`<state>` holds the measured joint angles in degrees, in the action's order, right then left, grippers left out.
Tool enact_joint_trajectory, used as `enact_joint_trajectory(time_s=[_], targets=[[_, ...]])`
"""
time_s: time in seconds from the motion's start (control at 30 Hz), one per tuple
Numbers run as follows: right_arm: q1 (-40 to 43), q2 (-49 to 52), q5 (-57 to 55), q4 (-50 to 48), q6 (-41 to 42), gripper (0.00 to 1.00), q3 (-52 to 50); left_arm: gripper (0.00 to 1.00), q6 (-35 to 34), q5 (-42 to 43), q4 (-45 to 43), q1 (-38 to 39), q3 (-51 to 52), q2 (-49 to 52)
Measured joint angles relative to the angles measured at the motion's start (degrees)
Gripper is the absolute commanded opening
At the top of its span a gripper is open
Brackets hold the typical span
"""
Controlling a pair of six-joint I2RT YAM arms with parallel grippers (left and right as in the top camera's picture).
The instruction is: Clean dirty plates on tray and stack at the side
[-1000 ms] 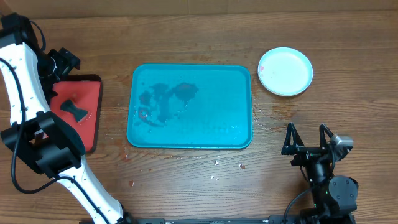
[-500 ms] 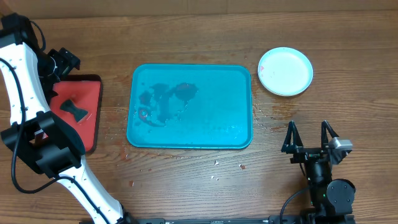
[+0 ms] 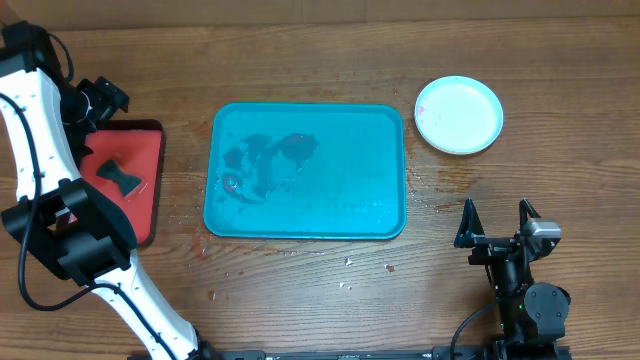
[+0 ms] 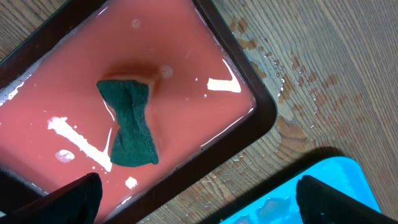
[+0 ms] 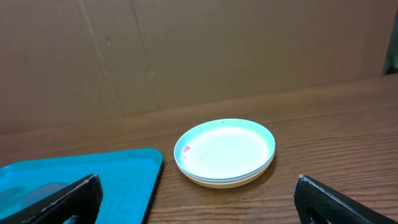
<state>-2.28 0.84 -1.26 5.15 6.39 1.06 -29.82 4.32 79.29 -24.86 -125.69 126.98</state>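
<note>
The plates (image 3: 459,114) sit stacked on the wood to the right of the teal tray (image 3: 380,160), pale aqua on top with a small red spot at its left rim. In the right wrist view the stack (image 5: 225,152) shows a yellow-green plate at the bottom. The tray (image 5: 93,174) holds no plates, only wet smears. My right gripper (image 3: 497,217) is open and empty, near the table's front right, below the stack. My left gripper (image 4: 199,199) is open and empty, above the red tray's corner.
A red tray with a dark rim (image 3: 150,215) lies at the far left, holding a dark green sponge (image 4: 129,121) in pinkish water. Water drops and crumbs dot the wood in front of the teal tray (image 3: 350,265).
My right gripper has shifted slightly toward the front of the table. The left arm, plates and tray have not moved.
</note>
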Motion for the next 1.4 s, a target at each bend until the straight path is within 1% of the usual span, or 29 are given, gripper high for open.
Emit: enact_joint_trajectory(time_s=[0.93, 1.0, 1.1, 1.17, 1.3, 1.4], targets=[[0.0, 0.0, 0.0, 0.0, -0.2, 1.00, 0.0, 1.00, 0.1, 0.0, 0.1, 0.0, 0.0, 0.0], [0.0, 0.0, 0.0, 0.0, -0.2, 1.00, 0.0, 1.00, 0.5, 0.0, 1.4, 0.0, 0.0, 0.0], [0.0, 0.0, 0.0, 0.0, -0.2, 1.00, 0.0, 1.00, 0.9, 0.5, 6.0, 0.0, 0.0, 0.0], [0.0, 0.0, 0.0, 0.0, -0.2, 1.00, 0.0, 1.00, 1.1, 1.1, 6.5, 0.0, 0.0, 0.0], [0.0, 0.0, 0.0, 0.0, -0.2, 1.00, 0.0, 1.00, 1.1, 2.2, 4.9, 0.7, 0.3, -1.0], [0.0, 0.0, 0.0, 0.0, -0.2, 1.00, 0.0, 1.00, 1.1, 0.6, 1.7, 3.4, 0.7, -5.0]])
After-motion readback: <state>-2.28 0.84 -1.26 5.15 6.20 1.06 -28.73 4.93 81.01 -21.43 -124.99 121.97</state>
